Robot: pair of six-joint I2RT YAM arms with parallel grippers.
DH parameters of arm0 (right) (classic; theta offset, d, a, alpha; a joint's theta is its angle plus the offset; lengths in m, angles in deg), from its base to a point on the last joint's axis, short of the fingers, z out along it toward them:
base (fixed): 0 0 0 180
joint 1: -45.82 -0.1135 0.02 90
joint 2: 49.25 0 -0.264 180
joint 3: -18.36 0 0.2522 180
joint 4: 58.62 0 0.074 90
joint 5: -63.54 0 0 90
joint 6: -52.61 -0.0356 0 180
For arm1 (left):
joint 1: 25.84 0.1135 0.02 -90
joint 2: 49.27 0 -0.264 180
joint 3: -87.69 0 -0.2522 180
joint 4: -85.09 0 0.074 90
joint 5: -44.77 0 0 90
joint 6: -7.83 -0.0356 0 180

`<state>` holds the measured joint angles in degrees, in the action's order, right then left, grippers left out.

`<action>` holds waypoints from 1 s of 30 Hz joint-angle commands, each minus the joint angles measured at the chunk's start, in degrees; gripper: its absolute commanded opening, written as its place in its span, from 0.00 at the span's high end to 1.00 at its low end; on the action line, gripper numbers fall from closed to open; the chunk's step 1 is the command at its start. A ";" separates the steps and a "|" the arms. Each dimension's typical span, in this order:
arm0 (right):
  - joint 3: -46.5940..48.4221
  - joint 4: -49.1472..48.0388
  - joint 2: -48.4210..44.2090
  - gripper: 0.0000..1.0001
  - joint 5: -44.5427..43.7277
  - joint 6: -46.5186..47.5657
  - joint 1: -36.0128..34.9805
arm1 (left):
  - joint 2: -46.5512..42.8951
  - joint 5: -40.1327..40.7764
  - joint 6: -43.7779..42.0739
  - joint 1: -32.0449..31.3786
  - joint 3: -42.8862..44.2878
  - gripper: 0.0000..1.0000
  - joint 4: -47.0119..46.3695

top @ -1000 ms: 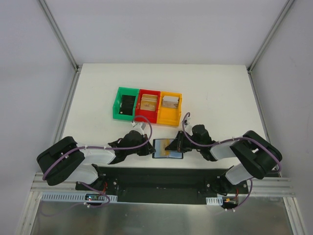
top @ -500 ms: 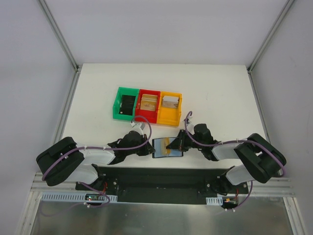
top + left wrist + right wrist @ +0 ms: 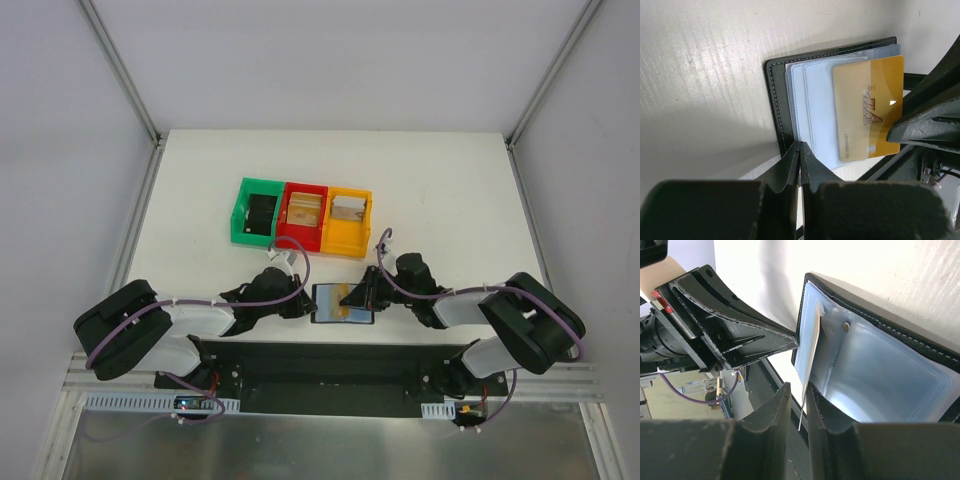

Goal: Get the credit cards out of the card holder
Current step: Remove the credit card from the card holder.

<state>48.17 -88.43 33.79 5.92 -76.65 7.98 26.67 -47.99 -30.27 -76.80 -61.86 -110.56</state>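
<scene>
Gold VIP card (image 3: 870, 107) sits partway out of the open card holder (image 3: 777, 107), between the fingers of our right gripper (image 3: 799, 390) while our left gripper (image 3: 799, 147), closed, pins the holder; we judge removal unfinished.

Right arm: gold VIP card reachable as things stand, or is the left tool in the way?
Probably yes. The gold card already stands edge-on between the fingers of the right tool, partly out of the card holder. The left tool presses the holder's other side, clear of the card.
</scene>
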 commanded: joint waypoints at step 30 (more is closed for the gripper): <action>0.29 5.95 -5.44 1.00 0.58 3.76 1.63 | -2.47 1.53 -0.04 -0.19 -1.22 1.00 0.23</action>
<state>48.17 -82.57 30.27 5.85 -74.38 9.07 25.54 -47.69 -30.27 -76.80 -62.59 -110.45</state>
